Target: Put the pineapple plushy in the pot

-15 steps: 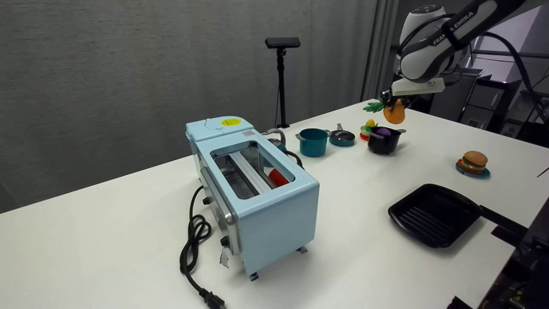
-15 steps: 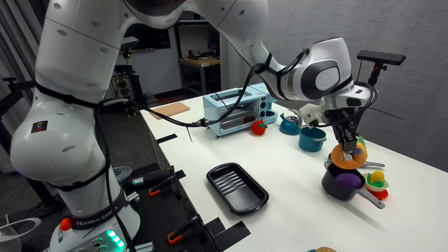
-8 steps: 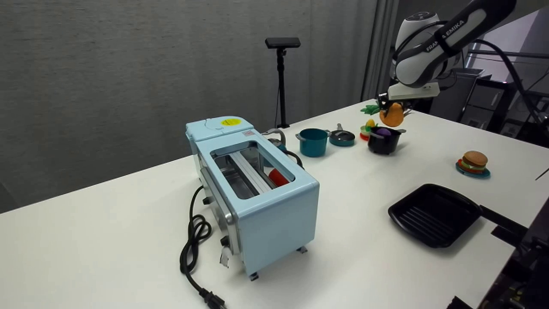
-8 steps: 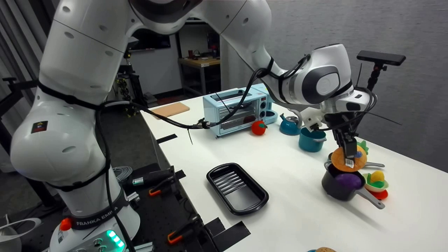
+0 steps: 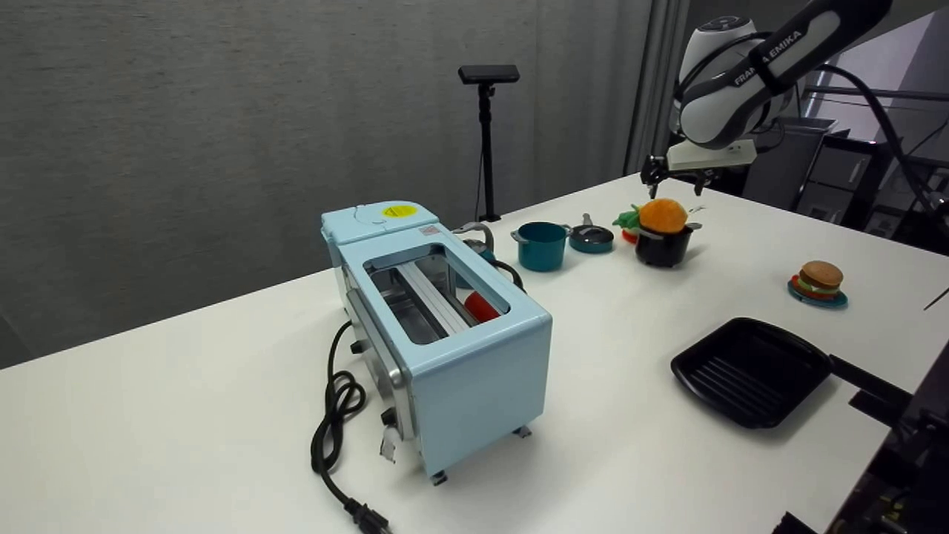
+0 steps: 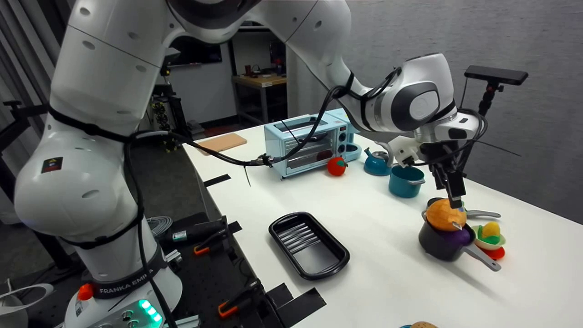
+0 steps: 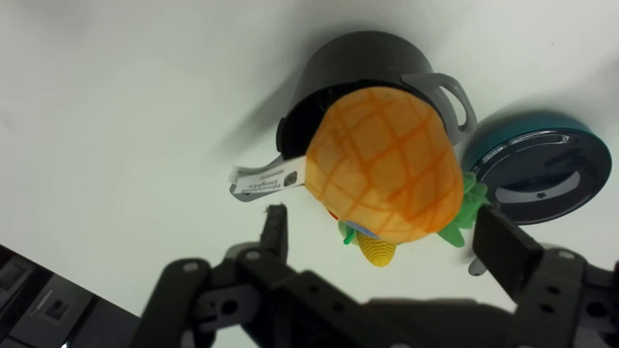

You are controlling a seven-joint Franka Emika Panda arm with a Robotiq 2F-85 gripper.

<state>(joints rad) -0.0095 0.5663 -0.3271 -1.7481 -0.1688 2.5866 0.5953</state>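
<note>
A white robot arm (image 6: 319, 36) stretches over a white table (image 5: 222, 386), its black pincer (image 5: 675, 193) pointing down. From where I stand, its two fingers (image 7: 505, 249) are spread apart with nothing clasped between them. Just below the pincer is the round orange pineapple toy (image 7: 387, 164), lying sideways over the mouth of the dark pot (image 7: 370, 58). It sits high, seemingly propped on a purple toy (image 6: 457, 238) that takes up room inside. The pineapple's green leaves (image 7: 468, 212) poke out past the rim, near one finger. Toward the opposite finger, a white tag (image 7: 278, 176) sticks out above the pot's grey handle (image 7: 247, 195). Whether the pineapple lies firmly at rest I cannot tell.

The step in hand looks to be the letting-go, with the task close to done. To do it well, I would raise the pincer straight up with the fingers wide; a sideways swing might snag the tag or leaves and drag the pineapple off its perch. If it leans over the rim after that, I would bring the fingers together above it and press softly on the middle of the body, nudging it away from the leafy side and into the dark gap beside it. Being plush, it should squash and give. Pushing toward the leaves could topple it onto the covered pan (image 7: 537, 169), just beyond that finger, and bumping the handle could turn the pot.
</note>
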